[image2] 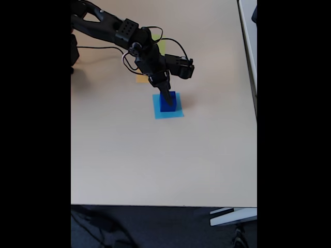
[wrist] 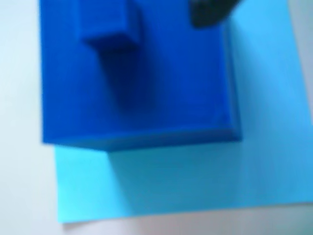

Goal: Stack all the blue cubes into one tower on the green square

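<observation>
Table (image2: pixel 155 165): pale beige surface, carrying every item below.

Light blue square (wrist: pixel 195 181): flat paper sheet, lying near the middle of the table, somewhat toward the far edge in the fixed view (image2: pixel 176 112). The wrist view is showing its near edge and right side bare, with the cube's shadow falling across it.

Large blue cube (wrist: pixel 161 93): solid dark blue, matte, plain faces, no writing readable. It is sitting on the light blue square, toward the sheet's far left part in the wrist view; the fixed view is showing it as a small dark block (image2: pixel 168 106) on the sheet.

Small blue cube (wrist: pixel 110 24): same dark blue, resting on top of the large cube, near its upper left in the wrist view, blurred. The fixed view is too coarse to separate it from the cube below.

Gripper (image2: pixel 166 97): black, reaching down onto the cube stack in the fixed view; one dark finger (wrist: pixel 210 12) is entering the wrist view at the top edge. Whether the jaws are spread or pinching cannot be told.

Green square (image2: pixel 162 46): yellow-green paper, peeking out behind the arm (image2: pixel 124 33) toward the far edge, mostly hidden.

Orange square (image2: pixel 140 79): a sliver showing beneath the arm, just beyond the light blue sheet.
</observation>
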Controlling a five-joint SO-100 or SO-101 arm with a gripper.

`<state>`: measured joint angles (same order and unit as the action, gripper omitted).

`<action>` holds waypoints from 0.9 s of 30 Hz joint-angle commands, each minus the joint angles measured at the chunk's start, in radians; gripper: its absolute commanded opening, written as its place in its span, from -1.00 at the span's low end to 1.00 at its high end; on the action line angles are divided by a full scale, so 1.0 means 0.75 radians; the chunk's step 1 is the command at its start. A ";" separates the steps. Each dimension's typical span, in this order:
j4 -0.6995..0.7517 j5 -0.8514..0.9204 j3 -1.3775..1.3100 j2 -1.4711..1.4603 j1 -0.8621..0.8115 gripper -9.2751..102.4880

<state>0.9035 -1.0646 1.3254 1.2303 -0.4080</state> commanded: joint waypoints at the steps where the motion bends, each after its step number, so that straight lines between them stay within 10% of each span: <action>1: -0.041 0.010 0.006 0.010 -0.010 -0.18; 27: -0.200 0.031 0.170 0.025 -0.025 -0.38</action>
<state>0.7624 -1.0431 1.4450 1.2195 -0.4234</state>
